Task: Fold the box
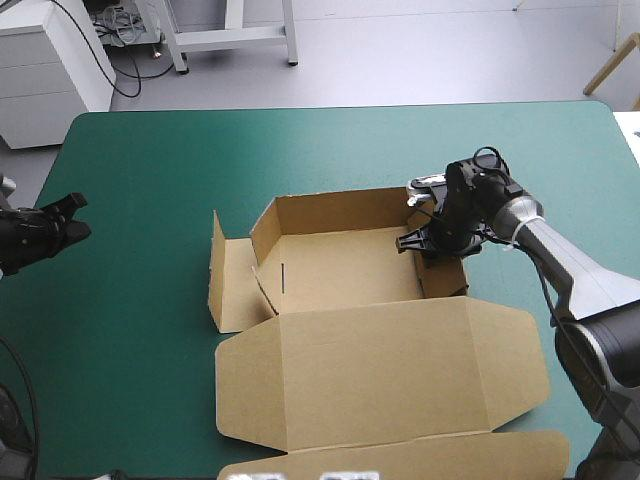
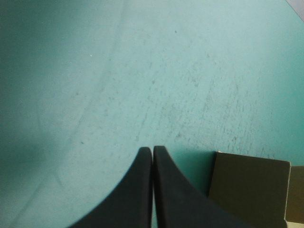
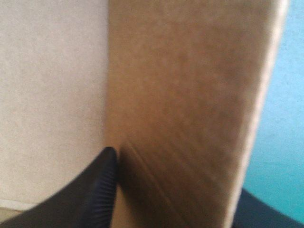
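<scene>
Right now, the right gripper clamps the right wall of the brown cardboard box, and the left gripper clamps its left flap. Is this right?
Only the left part is wrong: the left gripper is shut on nothing, over bare teal-green cover, apart from the brown cardboard box, as the high view shows. The rest holds.

Brown box [image 1: 372, 345], open tray, lid apparently flat, central

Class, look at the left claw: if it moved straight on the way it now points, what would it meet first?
Most likely only the bare teal-green cover: the left claw, shut, points across it. The box lies off to one side, not ahead, though depth is hard to judge.
</scene>
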`<state>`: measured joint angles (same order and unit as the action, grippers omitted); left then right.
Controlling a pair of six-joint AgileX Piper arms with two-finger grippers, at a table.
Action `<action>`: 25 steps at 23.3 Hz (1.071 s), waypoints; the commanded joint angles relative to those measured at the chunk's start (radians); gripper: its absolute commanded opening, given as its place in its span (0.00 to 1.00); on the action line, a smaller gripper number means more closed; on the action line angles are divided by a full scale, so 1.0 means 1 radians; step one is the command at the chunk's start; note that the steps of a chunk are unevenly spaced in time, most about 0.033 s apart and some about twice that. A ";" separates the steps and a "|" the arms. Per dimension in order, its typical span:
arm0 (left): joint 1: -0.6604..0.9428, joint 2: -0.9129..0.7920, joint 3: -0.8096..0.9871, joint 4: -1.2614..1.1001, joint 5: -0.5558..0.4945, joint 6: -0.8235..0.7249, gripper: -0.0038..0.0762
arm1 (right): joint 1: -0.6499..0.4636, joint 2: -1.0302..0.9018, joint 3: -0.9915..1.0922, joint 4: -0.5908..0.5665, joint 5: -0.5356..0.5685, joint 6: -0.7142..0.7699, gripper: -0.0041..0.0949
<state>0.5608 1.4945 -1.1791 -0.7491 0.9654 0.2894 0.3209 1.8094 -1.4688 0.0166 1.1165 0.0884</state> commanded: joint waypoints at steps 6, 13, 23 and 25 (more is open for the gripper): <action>-0.001 -0.042 -0.024 -0.056 0.004 0.006 0.04 | -0.005 -0.104 -0.056 -0.032 0.015 -0.012 0.03; -0.001 -0.042 -0.024 -0.047 0.013 0.047 0.04 | -0.005 -0.243 -0.215 -0.054 0.064 -0.047 0.03; -0.002 -0.042 -0.024 -0.059 0.074 0.143 0.57 | -0.005 -0.476 -0.387 -0.034 0.054 -0.109 0.03; -0.002 -0.042 -0.024 -0.057 0.105 0.087 0.84 | -0.005 -0.464 -0.387 -0.017 0.039 -0.109 0.03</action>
<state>0.5608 1.4945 -1.1791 -0.7495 1.0493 0.4051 0.3204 1.3648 -1.8258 -0.0250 1.2330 -0.0214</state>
